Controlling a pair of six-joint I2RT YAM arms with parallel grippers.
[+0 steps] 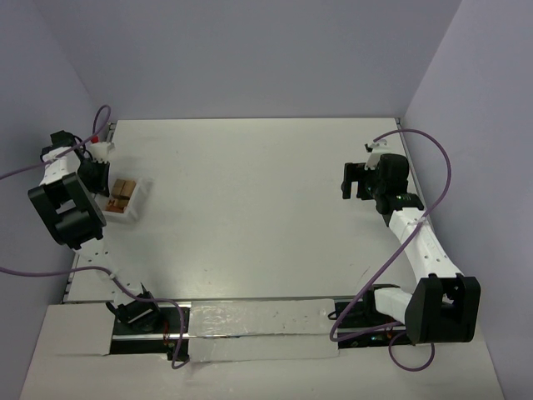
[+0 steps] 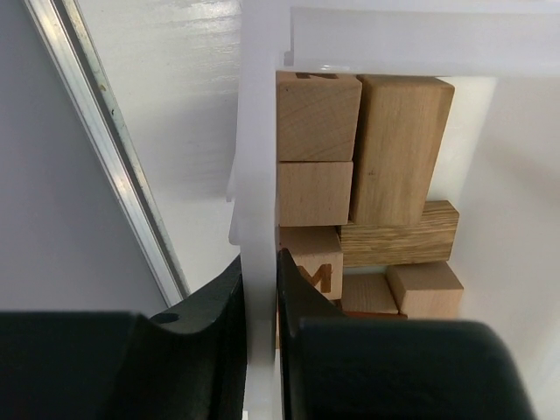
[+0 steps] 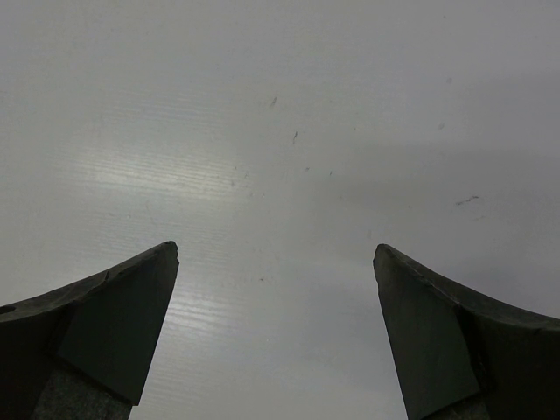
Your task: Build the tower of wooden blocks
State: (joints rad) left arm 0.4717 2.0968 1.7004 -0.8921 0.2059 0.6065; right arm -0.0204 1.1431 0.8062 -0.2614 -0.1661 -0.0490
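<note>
Clearly the left gripper [image 2: 260,262] pinches one side wall of the white tray [image 2: 258,131]. The wood blocks [image 2: 367,175] lie packed inside the tray, right against that wall. The right gripper [image 3: 276,252] hangs spread wide, well apart from the tray, so the left one is nearer.

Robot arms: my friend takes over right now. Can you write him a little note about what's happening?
Left gripper: shut on the side wall of the white tray, at the left edge of the table.
Right gripper: open, empty, hovering over bare table on the right.
Wood blocks: all lying in the tray, packed side by side; none is out.
Done: nothing stacked, no tower yet.
Left to do: get the blocks out and stack them one by one.
</note>
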